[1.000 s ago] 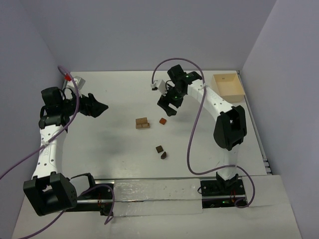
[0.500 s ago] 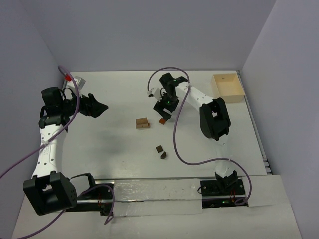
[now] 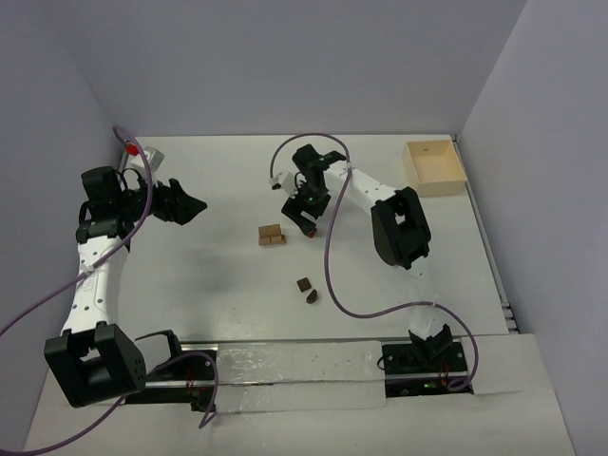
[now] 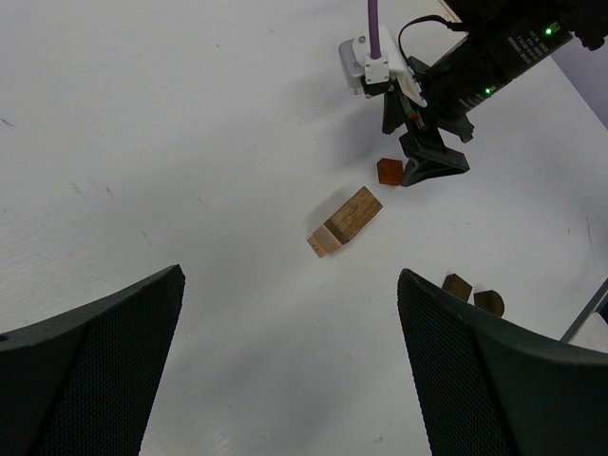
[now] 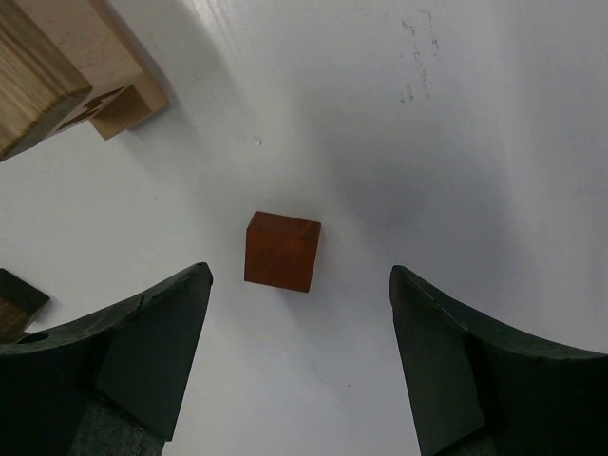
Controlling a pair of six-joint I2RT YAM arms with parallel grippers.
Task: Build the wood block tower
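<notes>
A light tan block with a darker piece on it [image 3: 272,234] lies mid-table; it also shows in the left wrist view [image 4: 347,218] and at the top left of the right wrist view [image 5: 57,66]. A small red-brown cube [image 5: 281,251] sits just right of it, also seen from the left wrist [image 4: 389,170]. My right gripper [image 3: 302,217] is open and empty, hovering over the cube with a finger on each side [image 5: 299,275]. Two dark brown pieces [image 3: 307,289] lie nearer the front. My left gripper [image 3: 185,204] is open and empty at the far left [image 4: 290,275].
A pale square wooden box [image 3: 434,166] with raised walls stands at the back right. The small grey and red thing at the back left corner is the camera on my left wrist. The purple cable of the right arm loops over the table's middle.
My right gripper has moved left and toward the front, from behind the red-brown cube to directly over it. The left arm and the blocks have not moved.
</notes>
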